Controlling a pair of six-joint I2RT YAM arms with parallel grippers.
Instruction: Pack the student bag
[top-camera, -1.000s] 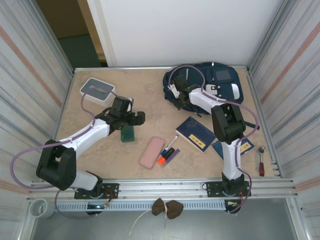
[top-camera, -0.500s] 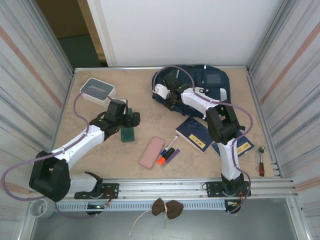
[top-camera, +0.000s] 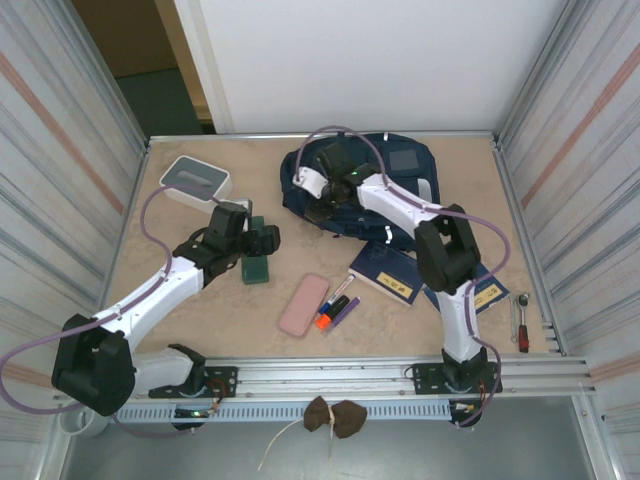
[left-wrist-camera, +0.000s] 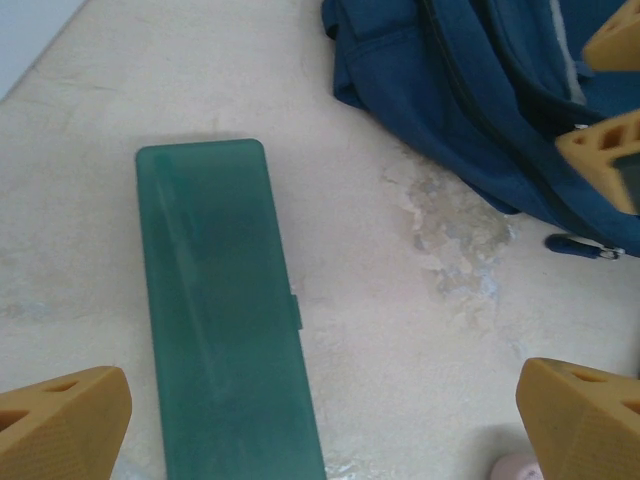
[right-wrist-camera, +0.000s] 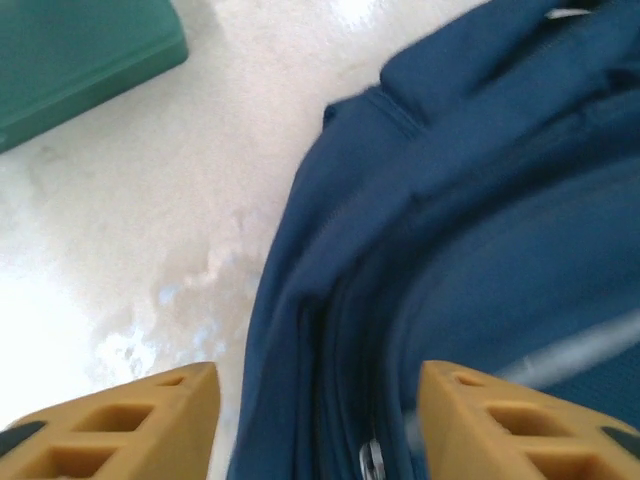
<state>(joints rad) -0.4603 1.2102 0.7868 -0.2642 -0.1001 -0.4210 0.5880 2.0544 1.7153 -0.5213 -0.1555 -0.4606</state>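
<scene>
As I watch from the remote station, my left gripper (left-wrist-camera: 320, 425) hangs over the green pencil case (left-wrist-camera: 225, 310), fingers spread to their widest and holding nothing. To its right, at the back of the table (top-camera: 240, 320), the student bag (top-camera: 400, 160) lies flat, navy and slack. My right gripper (right-wrist-camera: 315, 420) sits low at the bag's left edge, fingers partly apart astride a fold of cloth, apparently not pinching it. I judge the bag soft, floppy and light; a seam ridge or the zip edge looks the surest hold, since loose cloth would sag and slip.
</scene>
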